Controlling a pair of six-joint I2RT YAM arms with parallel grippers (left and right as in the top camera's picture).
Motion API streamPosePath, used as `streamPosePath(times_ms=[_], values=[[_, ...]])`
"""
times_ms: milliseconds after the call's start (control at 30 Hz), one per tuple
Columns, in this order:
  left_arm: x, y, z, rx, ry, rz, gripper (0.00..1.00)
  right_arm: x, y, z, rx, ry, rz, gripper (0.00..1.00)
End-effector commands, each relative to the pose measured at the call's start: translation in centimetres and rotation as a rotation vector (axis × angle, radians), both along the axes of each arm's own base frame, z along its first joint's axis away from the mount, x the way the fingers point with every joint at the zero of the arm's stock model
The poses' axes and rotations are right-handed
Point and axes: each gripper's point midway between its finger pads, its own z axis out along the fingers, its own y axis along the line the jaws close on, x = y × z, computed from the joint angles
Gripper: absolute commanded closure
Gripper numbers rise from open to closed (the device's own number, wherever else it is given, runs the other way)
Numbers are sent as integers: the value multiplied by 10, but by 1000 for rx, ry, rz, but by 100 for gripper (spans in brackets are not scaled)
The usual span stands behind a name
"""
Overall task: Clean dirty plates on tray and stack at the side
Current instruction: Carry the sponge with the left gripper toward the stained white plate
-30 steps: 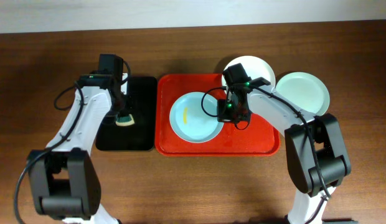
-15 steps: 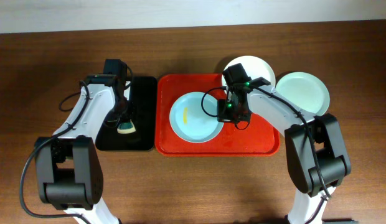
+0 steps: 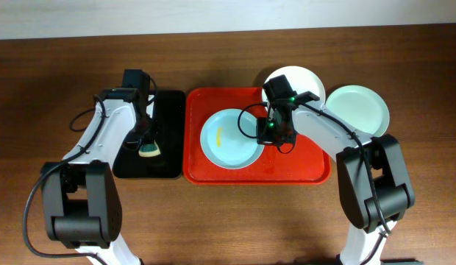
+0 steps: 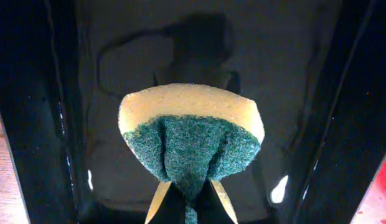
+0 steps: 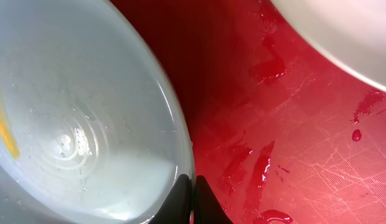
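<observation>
a dark brown wooden table (image 3: 228,221) with fine grain is seen from above. its far edge is met by a pale, plain strip (image 3: 213,13), evenly lit.

The left claw (image 4: 191,200) pinches a yellow-and-green sponge (image 4: 192,134) above the black tray (image 4: 43,124).

Left arm (image 3: 99,143), right arm (image 3: 327,132): white link shells, black joint housings, bulky black bases. Thin black cables (image 3: 79,118) loop along both. Green light (image 3: 292,99) on right wrist. Left gripper (image 4: 190,200) fingers black; right gripper (image 5: 192,199) fingers black.
</observation>
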Motion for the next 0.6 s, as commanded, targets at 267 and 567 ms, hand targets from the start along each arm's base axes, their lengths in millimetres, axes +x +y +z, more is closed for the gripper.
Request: streamPosePath(times_ms=[267,567], values=[[5,0,1,-1,-18,2,100,0,0,-4,-13,9,0,96],[12,19,4,110,-48,17,100,0,0,-4,-12,10,0,96]])
